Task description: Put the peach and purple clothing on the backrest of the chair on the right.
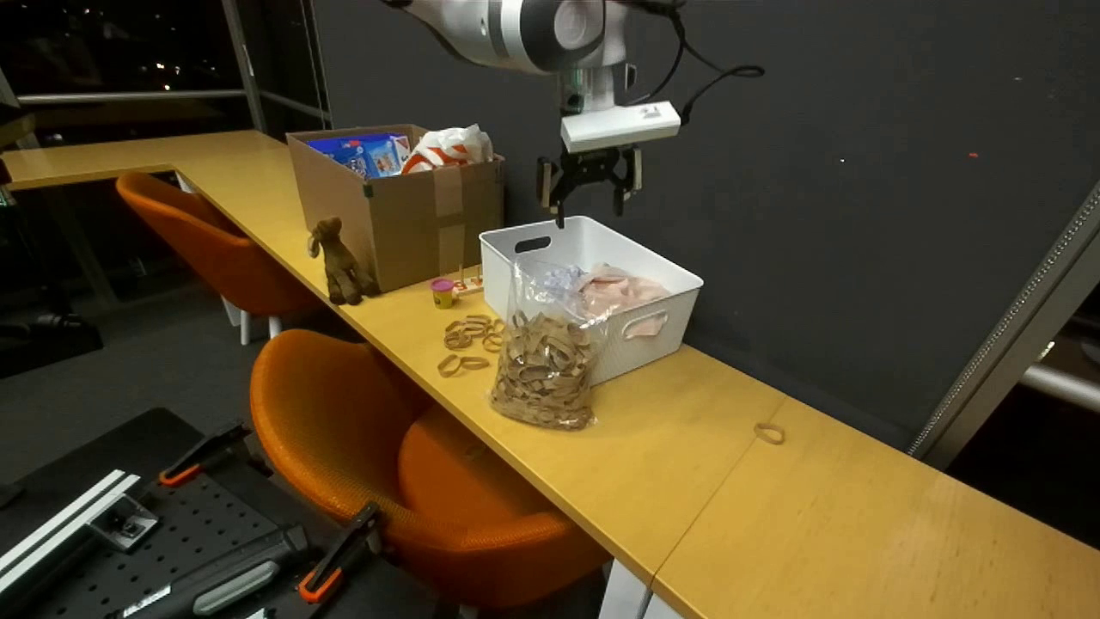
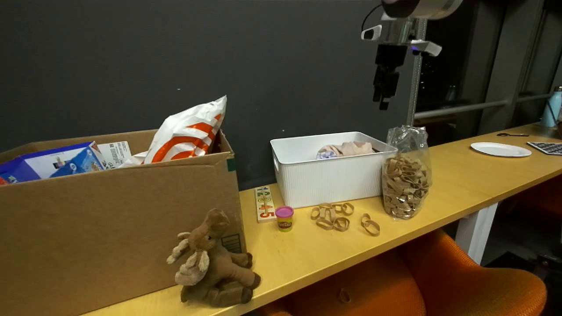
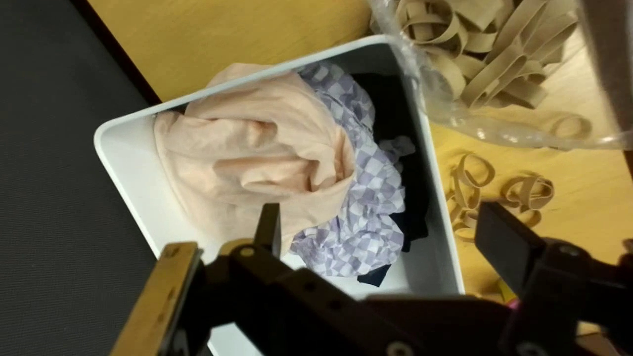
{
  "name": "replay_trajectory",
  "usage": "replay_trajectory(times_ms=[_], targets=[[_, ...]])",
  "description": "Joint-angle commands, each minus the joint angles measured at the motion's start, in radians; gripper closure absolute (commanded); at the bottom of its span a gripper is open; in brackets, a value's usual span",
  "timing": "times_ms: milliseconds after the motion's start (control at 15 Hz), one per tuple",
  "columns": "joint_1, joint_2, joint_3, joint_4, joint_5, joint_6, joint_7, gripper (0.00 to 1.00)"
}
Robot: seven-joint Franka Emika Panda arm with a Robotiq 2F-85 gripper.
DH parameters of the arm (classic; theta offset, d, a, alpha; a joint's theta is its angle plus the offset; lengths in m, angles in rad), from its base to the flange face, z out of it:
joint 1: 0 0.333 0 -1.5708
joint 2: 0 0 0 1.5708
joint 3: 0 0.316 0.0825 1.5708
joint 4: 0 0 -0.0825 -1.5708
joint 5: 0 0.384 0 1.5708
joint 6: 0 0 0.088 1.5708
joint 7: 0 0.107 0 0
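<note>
Gripper: jaws spread apart, above white bin.
Peach clothing: inside bin, toward right end, overlapping purple checkered clothing.
Orange chair: near side of table.

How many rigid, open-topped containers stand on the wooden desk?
2: a brown cardboard box beside the brown plush moose, a white plastic bin beside the clear bag of tan bands. More could hide behind them.

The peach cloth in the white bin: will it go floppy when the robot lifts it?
Probably floppy: the peach cloth lies in loose folds. It might snag on the white bin, since part pokes out through its side. It may drag the purple checked cloth it touches.
</note>
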Motion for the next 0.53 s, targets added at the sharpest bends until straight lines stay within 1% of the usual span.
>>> replay_trajectory(times_ms=[0, 200, 467], targets=[[-0.031, 0.147, 0.032, 0.122, -0.020, 0.107, 0.015, 0.00], [-0.025, 0.226, 0.029, 0.157, -0.048, 0.239, 0.027, 0.00], [-0.021, 0.326, 0.042, 0.194, -0.051, 0.348, 0.058, 0.00]])
